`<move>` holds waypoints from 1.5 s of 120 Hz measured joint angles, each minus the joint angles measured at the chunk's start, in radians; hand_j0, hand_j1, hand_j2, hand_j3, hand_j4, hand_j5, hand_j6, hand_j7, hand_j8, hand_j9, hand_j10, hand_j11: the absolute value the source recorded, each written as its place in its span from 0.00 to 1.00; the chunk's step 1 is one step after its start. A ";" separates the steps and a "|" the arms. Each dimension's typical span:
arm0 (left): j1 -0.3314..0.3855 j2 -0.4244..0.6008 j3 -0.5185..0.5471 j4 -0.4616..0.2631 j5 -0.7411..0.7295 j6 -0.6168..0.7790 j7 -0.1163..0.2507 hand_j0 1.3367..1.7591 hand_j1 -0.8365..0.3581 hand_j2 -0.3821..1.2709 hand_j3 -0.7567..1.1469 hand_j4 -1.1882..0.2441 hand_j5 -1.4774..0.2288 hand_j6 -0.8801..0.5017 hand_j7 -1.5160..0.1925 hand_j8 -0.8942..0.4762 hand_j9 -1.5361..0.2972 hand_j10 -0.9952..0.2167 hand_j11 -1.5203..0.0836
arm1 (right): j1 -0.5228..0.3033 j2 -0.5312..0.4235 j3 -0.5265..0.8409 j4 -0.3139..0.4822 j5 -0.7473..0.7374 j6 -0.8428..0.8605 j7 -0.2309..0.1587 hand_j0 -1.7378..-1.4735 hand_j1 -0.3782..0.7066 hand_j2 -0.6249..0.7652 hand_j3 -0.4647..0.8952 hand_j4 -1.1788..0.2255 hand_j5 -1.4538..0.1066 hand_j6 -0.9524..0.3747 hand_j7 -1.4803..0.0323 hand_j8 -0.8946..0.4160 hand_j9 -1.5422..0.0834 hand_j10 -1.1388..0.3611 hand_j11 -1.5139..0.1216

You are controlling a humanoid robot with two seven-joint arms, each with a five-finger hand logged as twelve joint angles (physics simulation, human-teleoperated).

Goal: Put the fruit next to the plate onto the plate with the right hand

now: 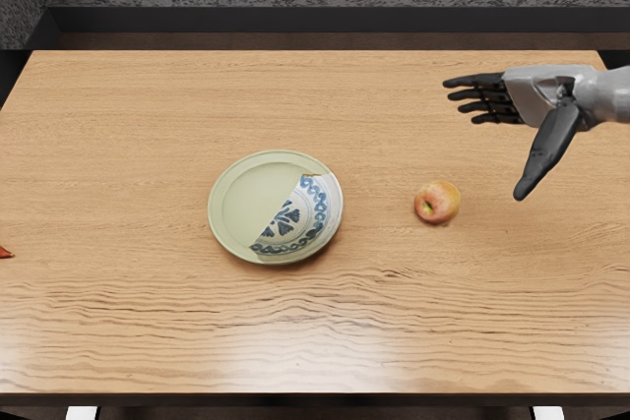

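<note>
Soft, even light fell on the bench (315, 341), with a pale sheen near its front edge, the fruit (437, 202) cast barely any shadow, and all was sharp.

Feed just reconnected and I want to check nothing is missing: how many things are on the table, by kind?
Plate: 1
Apple: 1
Small red thing, cut off by the picture's left edge: 1
Total: 3

I'm seeing a red scrap (5, 253) at the left edge of the table (315, 341) being cropped beyond naming, and the forearm (610, 90) of my right hand (517, 97) running out of view.
</note>
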 joint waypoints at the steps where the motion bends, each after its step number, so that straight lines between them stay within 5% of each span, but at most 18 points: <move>1: 0.000 0.000 0.000 0.000 0.000 0.000 0.000 0.76 0.99 0.23 0.40 0.83 0.87 0.64 0.89 0.65 0.84 0.82 0.95 | 0.000 0.000 0.000 0.000 0.000 0.000 0.000 0.30 0.03 0.45 0.34 0.84 0.93 0.72 0.98 0.68 0.95 0.76 0.93; 61: 0.000 0.000 0.000 0.000 0.000 0.000 0.000 0.76 0.99 0.23 0.40 0.83 0.87 0.64 0.89 0.65 0.84 0.82 0.95 | 0.040 0.009 -0.011 0.064 -0.025 0.000 0.000 0.30 0.03 0.45 0.34 0.84 0.93 0.72 0.98 0.68 0.95 0.76 0.93; 124: 0.000 0.000 0.000 0.000 0.000 0.000 0.000 0.76 0.99 0.23 0.40 0.83 0.87 0.64 0.89 0.65 0.84 0.82 0.95 | 0.024 0.151 -0.039 0.193 -0.607 0.000 0.000 0.30 0.03 0.45 0.34 0.84 0.93 0.72 0.98 0.68 0.95 0.76 0.93; 180: 0.000 0.000 0.000 0.000 0.000 0.000 0.000 0.76 0.99 0.23 0.40 0.83 0.87 0.64 0.89 0.65 0.84 0.82 0.95 | -0.039 0.281 -0.137 0.213 -0.876 0.000 0.000 0.30 0.03 0.45 0.34 0.84 0.93 0.71 0.98 0.68 0.95 0.76 0.92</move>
